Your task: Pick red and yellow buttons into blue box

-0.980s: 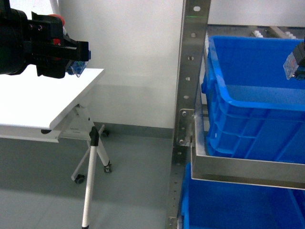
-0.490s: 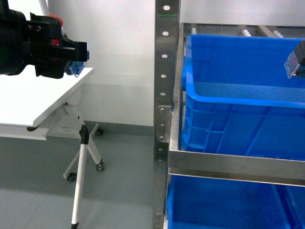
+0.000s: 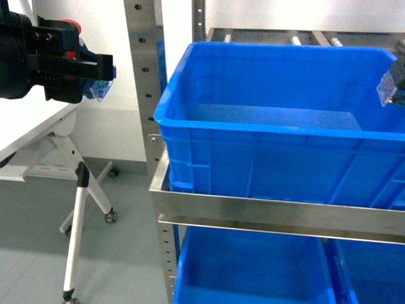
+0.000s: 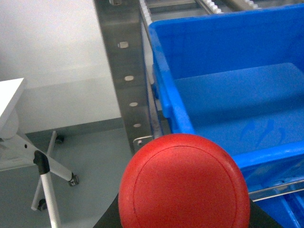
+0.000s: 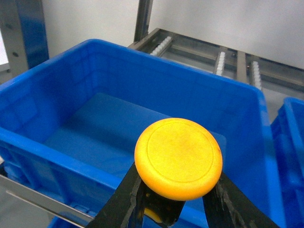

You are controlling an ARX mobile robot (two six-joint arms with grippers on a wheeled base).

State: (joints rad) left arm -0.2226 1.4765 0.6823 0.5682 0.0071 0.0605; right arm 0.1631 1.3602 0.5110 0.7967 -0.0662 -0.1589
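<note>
No writing shows on red button (image 4: 184, 183), yellow button (image 5: 178, 157) or blue box (image 3: 253, 164).

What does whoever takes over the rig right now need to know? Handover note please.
Left gripper: shut on the red button, held outside the blue box, left of its rim.
Right gripper: shut on the yellow button, held in front of the box.
Box sits on the top level of the metal rack; the part of its floor in view is bare.
Done: both buttons picked.
Left: bring both over the box, release both.
</note>
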